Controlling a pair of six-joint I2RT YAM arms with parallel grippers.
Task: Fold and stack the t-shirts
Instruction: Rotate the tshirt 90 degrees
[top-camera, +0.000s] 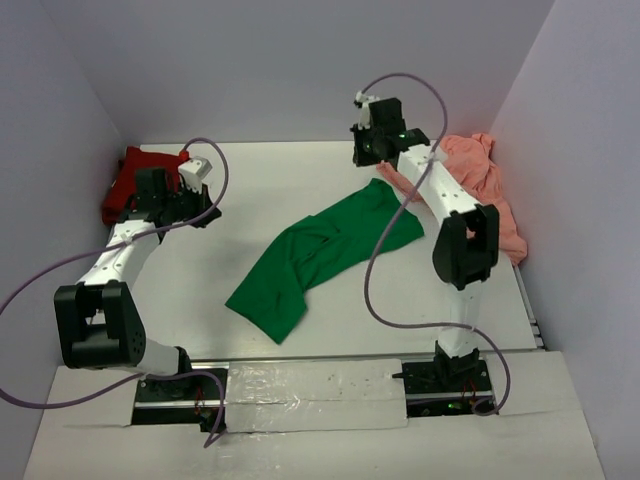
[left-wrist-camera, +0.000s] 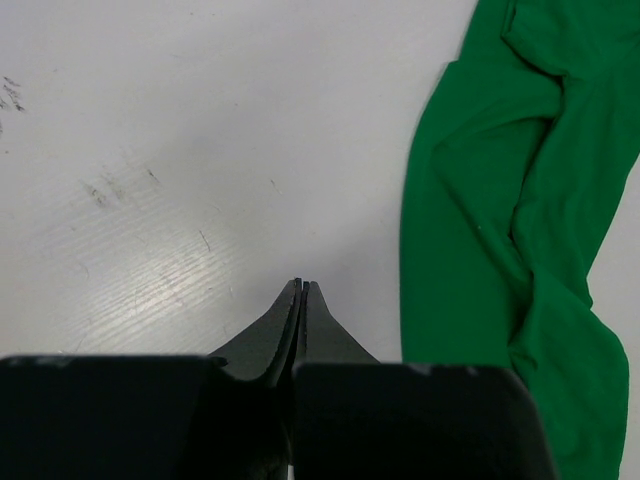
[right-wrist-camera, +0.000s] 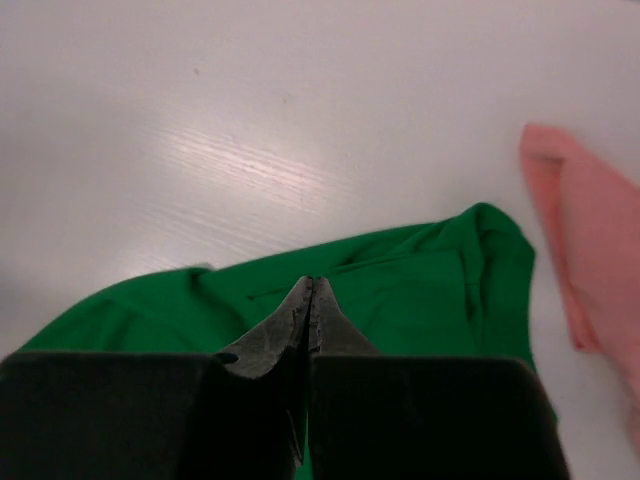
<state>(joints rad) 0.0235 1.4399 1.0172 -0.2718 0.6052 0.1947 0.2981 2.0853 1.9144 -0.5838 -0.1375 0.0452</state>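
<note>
A bright green t-shirt (top-camera: 320, 250) lies crumpled in a diagonal strip across the middle of the white table. It also shows in the left wrist view (left-wrist-camera: 510, 230) and the right wrist view (right-wrist-camera: 420, 280). A dark red t-shirt (top-camera: 135, 180) is bunched at the far left by the wall. A salmon-pink t-shirt (top-camera: 485, 185) is heaped at the far right; its edge shows in the right wrist view (right-wrist-camera: 585, 230). My left gripper (left-wrist-camera: 301, 284) is shut and empty over bare table, left of the green shirt. My right gripper (right-wrist-camera: 313, 281) is shut and empty, raised above the green shirt's far end.
Grey walls close in the table on the left, back and right. The arm bases stand at the near edge with a strip of white tape (top-camera: 315, 390) between them. Purple cables loop from both arms.
</note>
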